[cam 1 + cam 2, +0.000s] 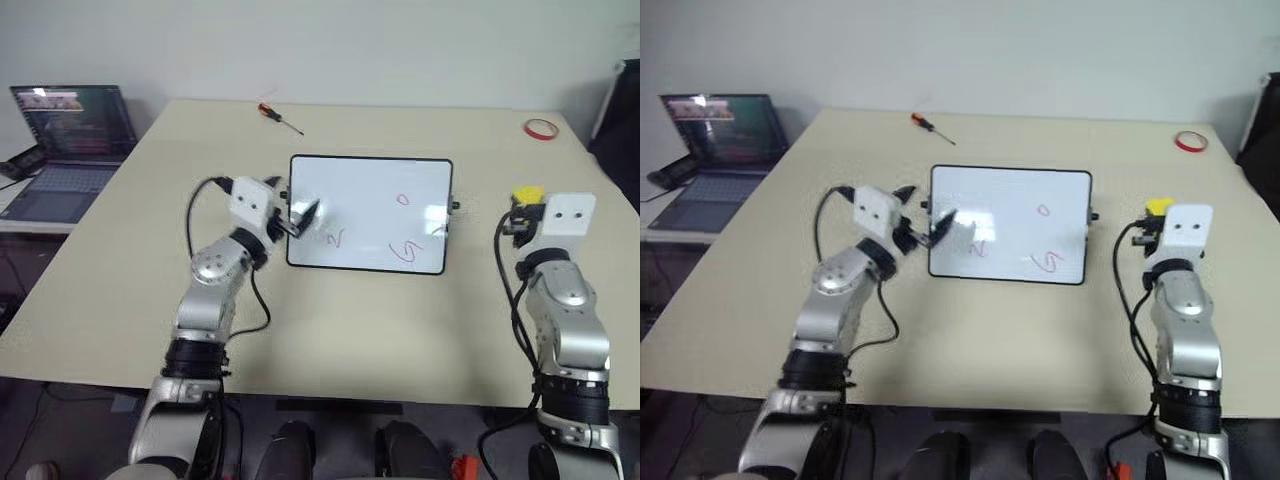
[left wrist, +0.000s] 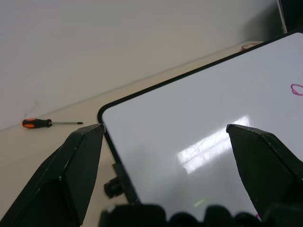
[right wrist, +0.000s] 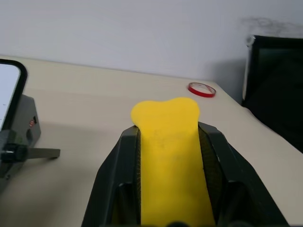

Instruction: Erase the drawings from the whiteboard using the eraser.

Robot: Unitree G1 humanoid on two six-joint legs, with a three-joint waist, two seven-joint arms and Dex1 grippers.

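Note:
The whiteboard (image 1: 372, 187) stands tilted mid-table, white with a thin black frame. Three red drawings are on it: a tiny loop (image 1: 403, 199), a G-like curl (image 1: 408, 253) and a wavy tick (image 1: 335, 238). My left gripper (image 1: 296, 217) is open and sits at the board's left edge, one finger (image 2: 75, 165) outside the frame and the other over the white surface. To the right of the board, clear of it, my right gripper (image 1: 522, 206) is raised above the table. It is shut on the yellow eraser (image 3: 170, 156), which sticks out past the fingertips.
A red-handled screwdriver (image 1: 279, 117) lies at the far edge behind the board. A red tape ring (image 1: 541, 128) sits at the far right corner. An open laptop (image 1: 70, 140) stands on a side table at the left. A dark object (image 3: 277, 90) stands beyond the table's right edge.

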